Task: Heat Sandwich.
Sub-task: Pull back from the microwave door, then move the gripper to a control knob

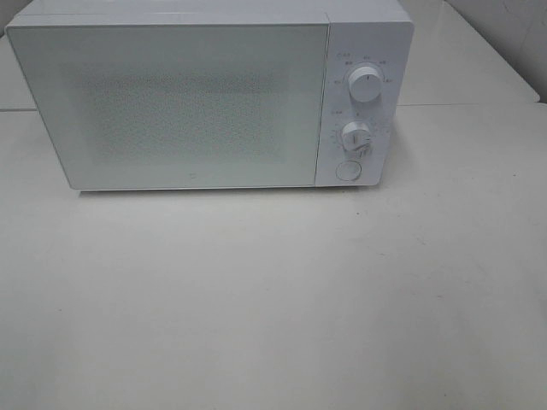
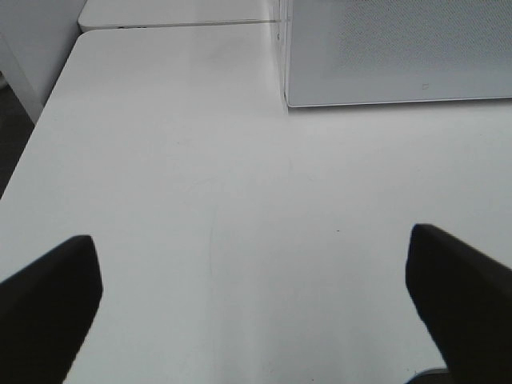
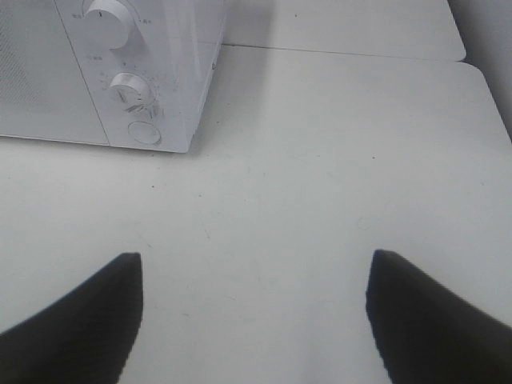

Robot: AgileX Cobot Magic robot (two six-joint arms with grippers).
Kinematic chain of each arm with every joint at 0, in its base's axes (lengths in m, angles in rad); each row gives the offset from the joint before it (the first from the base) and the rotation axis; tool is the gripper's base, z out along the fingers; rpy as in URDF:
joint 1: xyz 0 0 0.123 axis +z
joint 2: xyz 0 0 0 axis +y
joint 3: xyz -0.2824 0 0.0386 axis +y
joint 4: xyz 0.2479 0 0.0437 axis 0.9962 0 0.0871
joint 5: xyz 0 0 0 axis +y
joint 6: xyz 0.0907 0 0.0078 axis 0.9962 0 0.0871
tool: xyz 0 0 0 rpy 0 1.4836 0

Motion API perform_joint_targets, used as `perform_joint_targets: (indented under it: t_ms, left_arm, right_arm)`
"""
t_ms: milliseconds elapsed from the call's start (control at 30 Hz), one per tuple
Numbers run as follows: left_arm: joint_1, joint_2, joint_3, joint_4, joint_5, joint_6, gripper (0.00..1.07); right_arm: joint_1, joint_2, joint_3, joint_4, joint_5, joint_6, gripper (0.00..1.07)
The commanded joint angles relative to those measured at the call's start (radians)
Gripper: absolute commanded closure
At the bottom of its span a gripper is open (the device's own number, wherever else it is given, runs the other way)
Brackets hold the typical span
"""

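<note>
Judge the step in hand as getting at the microwave, standing toward the back of the white surface with its door shut. See no sandwich in any view, neither on the surface nor in either grip; cannot tell whether hidden behind the frosted door. Find the left fingers spread wide with nothing but bare surface between, facing the microwave's left front corner. Find the right fingers likewise apart and empty, facing the control-panel side. To do it well, probably give the panel to the right arm, as the nearer one. Bring those fingers together first to make one blunt tip, approach the round button square-on, and press along its axis rather than at a slant. Avoid brushing the lower knob just above. Keep the left arm clear of the door's likely swing, or rest it lightly against the casing to stop any backward slide under the push. If turning a knob instead, straddle it evenly, close gently, and rotate about its centre without dragging sideways. Count one microwave, one door, two knobs (the upper knob and the lower), one round button, two pairs of fingers, and no sandwich in sight
</note>
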Motion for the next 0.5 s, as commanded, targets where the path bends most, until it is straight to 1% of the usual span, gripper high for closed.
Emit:
perform_joint_targets:
  t_ms: [33,100,233,400,500]
  left_arm:
    - [-0.002,-0.022,0.000,-0.010,0.001,-0.001,0.08]
    - [-0.002,-0.022,0.000,-0.010,0.001,-0.001,0.08]
    - [-0.002,-0.022,0.000,-0.010,0.001,-0.001,0.08]
    - [-0.002,-0.022,0.000,-0.010,0.001,-0.001,0.08]
    - [-0.002,-0.022,0.000,-0.010,0.001,-0.001,0.08]
  right_arm:
    - [-0.006,0.059,-0.005,0.007,-0.086,0.010,0.32]
    - [-0.006,0.080,-0.005,0.007,-0.106,0.010,0.32]
    - [-0.006,0.185,-0.005,0.007,-0.219,0.010,0.32]
    - [-0.006,0.238,-0.005,0.007,-0.278,0.011,0.32]
    - [-0.006,0.299,-0.005,0.012,-0.355,0.011,0.32]
